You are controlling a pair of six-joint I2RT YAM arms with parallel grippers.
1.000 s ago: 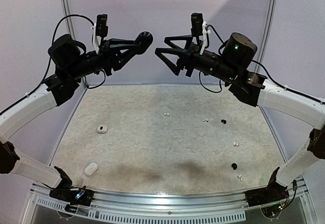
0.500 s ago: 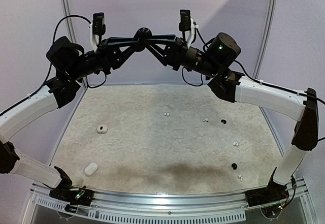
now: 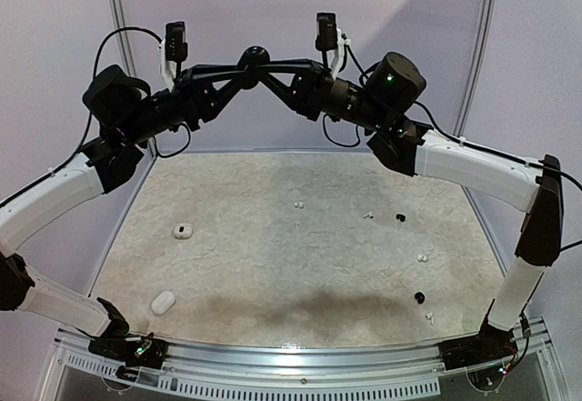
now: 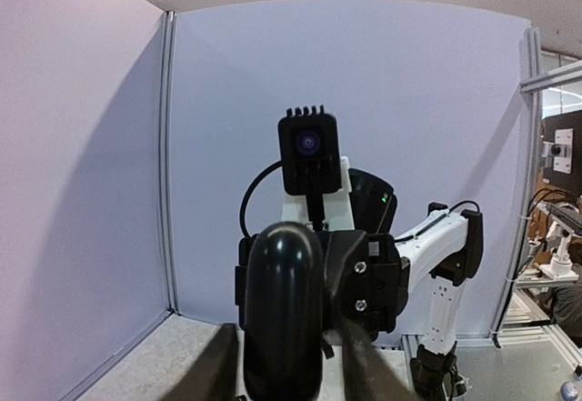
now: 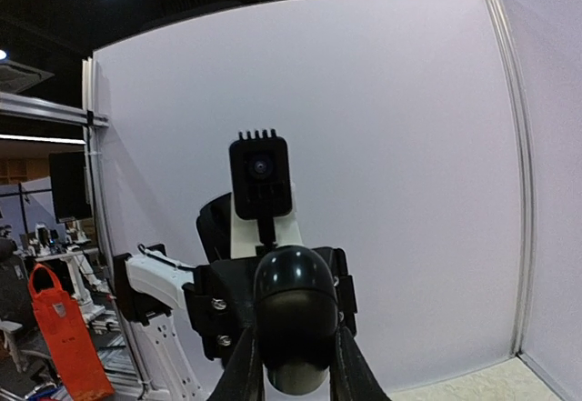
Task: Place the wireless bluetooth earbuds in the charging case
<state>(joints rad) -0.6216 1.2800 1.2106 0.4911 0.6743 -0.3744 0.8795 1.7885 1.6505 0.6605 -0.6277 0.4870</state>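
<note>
A black oval charging case (image 3: 255, 55) hangs high above the table, between both arms. My left gripper (image 3: 245, 68) is opening around it from the left, and the left wrist view shows the case (image 4: 282, 301) upright between the fingers. My right gripper (image 3: 265, 68) comes in from the right, its fingers pressed against the sides of the same case (image 5: 293, 301). The earbuds lie loose on the table, far below: white buds (image 3: 297, 205), (image 3: 367, 215), (image 3: 421, 257) and black buds (image 3: 400, 217), (image 3: 419, 297).
Two white oval cases lie on the table's left side, one (image 3: 183, 231) mid-left and one (image 3: 163, 303) near the front. Grey panel walls (image 3: 273, 1) close the back and sides. A metal rail (image 3: 291, 355) runs along the near edge.
The right arm swung left to the black case and its jaws narrowed from wide open onto it. The left arm stayed in place, its jaws opening around the case.
</note>
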